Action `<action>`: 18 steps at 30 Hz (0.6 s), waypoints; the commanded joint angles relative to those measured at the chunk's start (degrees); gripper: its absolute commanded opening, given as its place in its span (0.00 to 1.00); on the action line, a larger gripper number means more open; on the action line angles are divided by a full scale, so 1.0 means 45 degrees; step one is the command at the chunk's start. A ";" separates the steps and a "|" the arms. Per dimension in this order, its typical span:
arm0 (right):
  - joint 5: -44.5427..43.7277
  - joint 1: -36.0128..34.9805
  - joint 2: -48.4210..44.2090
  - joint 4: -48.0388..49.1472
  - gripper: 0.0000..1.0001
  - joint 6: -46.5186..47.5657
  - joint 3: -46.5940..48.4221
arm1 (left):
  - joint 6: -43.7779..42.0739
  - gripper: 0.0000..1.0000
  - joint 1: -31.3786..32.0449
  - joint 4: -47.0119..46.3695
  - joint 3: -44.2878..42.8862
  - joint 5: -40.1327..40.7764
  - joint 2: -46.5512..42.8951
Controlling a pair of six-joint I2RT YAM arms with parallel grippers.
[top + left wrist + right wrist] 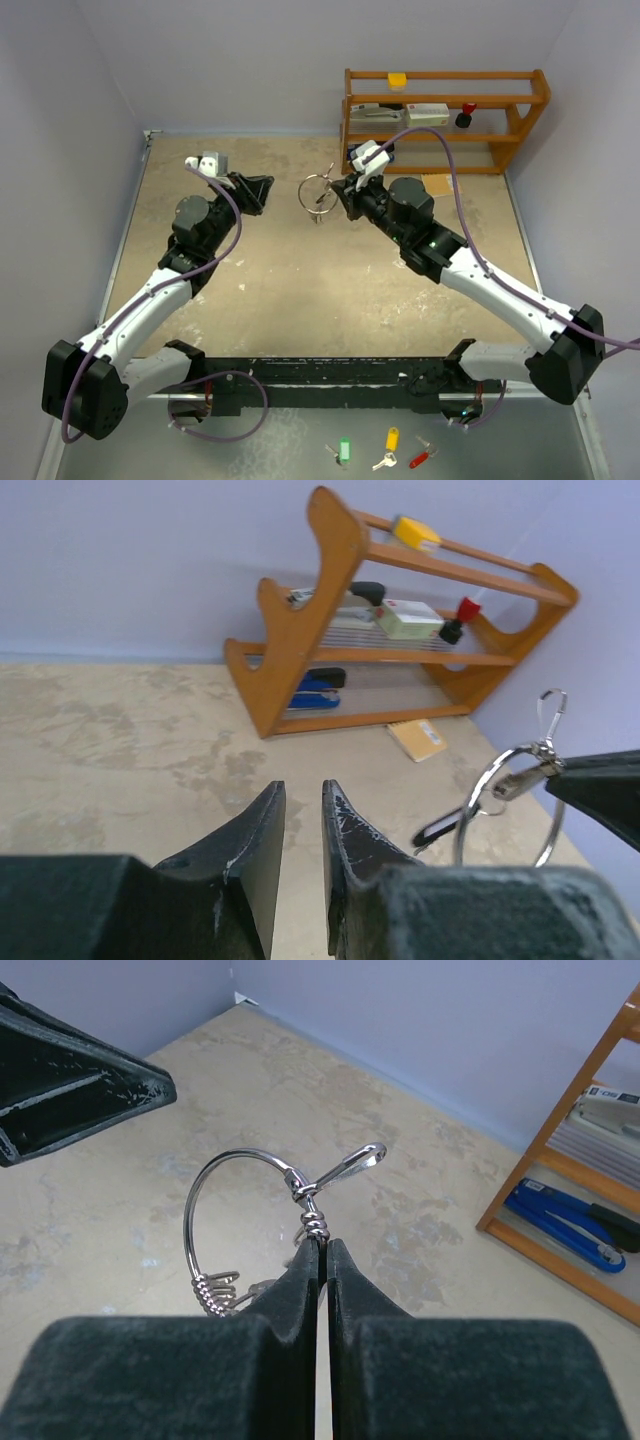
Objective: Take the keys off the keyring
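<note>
The keyring (302,192) is a thin silver wire ring, held upright above the table at mid-back. My right gripper (341,190) is shut on its coiled clasp; in the right wrist view the fingertips (322,1245) pinch just below the clasp, and the ring (190,1222) arcs to the left. Keys (228,1286) hang at the ring's bottom, mostly hidden behind my fingers. A black-headed key (445,828) shows in the left wrist view beside the ring (470,810). My left gripper (268,190) is empty, its jaws narrowly apart (303,792), a short way left of the ring.
A wooden rack (445,120) with a stapler, boxes and a yellow block stands at the back right. A tan card (437,184) lies in front of it. Green (343,450), yellow (392,438) and red (420,459) tagged keys lie below the arm bases.
</note>
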State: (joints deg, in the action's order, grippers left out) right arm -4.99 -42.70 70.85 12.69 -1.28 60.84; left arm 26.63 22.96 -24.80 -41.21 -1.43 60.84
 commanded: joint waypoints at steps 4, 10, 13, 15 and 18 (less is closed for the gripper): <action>-0.0099 -0.0038 -0.0861 0.0450 0.00 0.0440 0.0266 | 0.0530 0.18 0.0028 -0.1591 -0.0101 -0.2371 0.0115; -0.0455 -0.0034 -0.1123 0.0579 0.00 0.0716 0.0190 | 0.0709 0.19 0.0023 -0.2092 0.0328 -0.3408 0.0164; -0.0579 -0.0057 -0.1199 0.0776 0.00 0.0791 0.0164 | 0.0816 0.22 0.0016 -0.2265 0.0542 -0.3675 0.0001; -0.0650 -0.0058 -0.1265 0.1041 0.00 0.0877 0.0109 | 0.0819 0.25 0.0016 -0.2395 0.0672 -0.3974 -0.0091; -0.0805 -0.0056 -0.1291 0.1485 0.00 0.1044 0.0175 | 0.0960 0.28 0.0030 -0.3134 0.1086 -0.4518 -0.0150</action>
State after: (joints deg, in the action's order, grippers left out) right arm -6.68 -42.74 67.31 13.10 1.63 60.77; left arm 29.47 22.96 -32.05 -37.93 -17.04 61.69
